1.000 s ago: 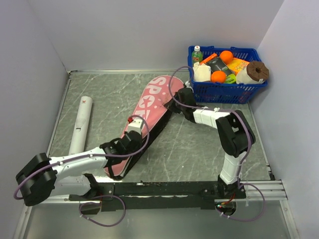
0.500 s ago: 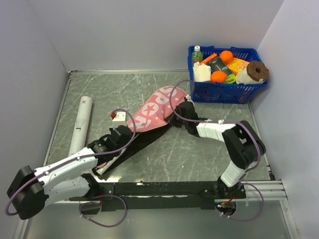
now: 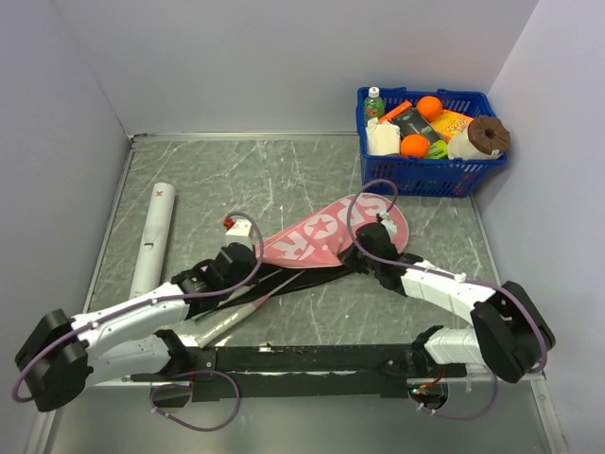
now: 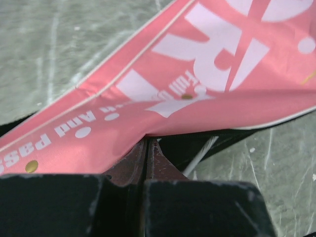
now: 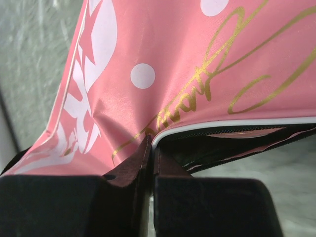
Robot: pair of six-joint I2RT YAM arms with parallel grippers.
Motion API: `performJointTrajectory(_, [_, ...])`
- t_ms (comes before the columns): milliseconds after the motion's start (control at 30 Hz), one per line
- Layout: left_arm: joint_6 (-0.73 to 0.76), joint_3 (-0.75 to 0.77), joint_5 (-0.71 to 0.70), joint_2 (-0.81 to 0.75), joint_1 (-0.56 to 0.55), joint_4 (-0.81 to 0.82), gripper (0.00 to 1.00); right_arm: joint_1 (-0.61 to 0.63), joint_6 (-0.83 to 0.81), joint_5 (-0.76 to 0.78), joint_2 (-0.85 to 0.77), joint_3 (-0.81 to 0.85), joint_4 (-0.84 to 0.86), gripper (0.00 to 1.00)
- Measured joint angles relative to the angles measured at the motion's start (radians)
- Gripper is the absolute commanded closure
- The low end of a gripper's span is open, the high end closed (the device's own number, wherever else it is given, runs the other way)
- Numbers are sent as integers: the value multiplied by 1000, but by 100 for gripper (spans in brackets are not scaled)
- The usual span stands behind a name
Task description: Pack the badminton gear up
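Now both grippers pinch the pink bag (image 3: 326, 236): the left gripper (image 4: 147, 148) is closed tight on the flap at its narrow left end, and the right gripper (image 5: 151, 145) is closed tight on the rim at its broad right end. The white tube (image 3: 154, 236) lies well left of the bag. A pale handle (image 3: 222, 322), probably a racket's, pokes from its near-left end.

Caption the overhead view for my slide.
Left gripper and right gripper pinch the pink racket bag, white tube lying at left.

The tube (image 3: 154, 232) lies left of the bag (image 3: 321, 236); the basket (image 3: 425, 176) stands behind it, rightward
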State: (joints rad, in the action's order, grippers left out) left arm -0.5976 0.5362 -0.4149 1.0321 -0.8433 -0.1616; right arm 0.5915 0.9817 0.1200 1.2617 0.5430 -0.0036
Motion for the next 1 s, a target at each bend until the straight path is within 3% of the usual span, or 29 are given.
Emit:
performJointTrajectory(233, [46,0,39,124,-53,126,99,-82,-35,35,29,6,-54,100])
performJointTrajectory(333, [62,0,46,130,-53,139,99,-105,-60,10,63,28,-64,63])
performJointTrajectory(367, [64,1,45,128,-53,139,99,-113,-76,-2,64,34,-70,58])
performJointTrajectory(433, [66,1,47,117,-54,129,99,-122,-97,-10,61,35,-80,53])
performJointTrajectory(600, [62,1,58,79,-63,114,99,-130,-163,-67,-10,28,-105,51])
performJointTrajectory(633, [62,1,60,76,-66,108,96,-129,-171,-79,-36,23,-110,51])
performJointTrajectory(767, [56,1,74,71,-91,70,63,-84,-187,-117,-128,-15,-124,50])
performJointTrajectory(1000, [31,9,126,-38,-117,48,53,140,-178,-189,-179,-90,-124,50])
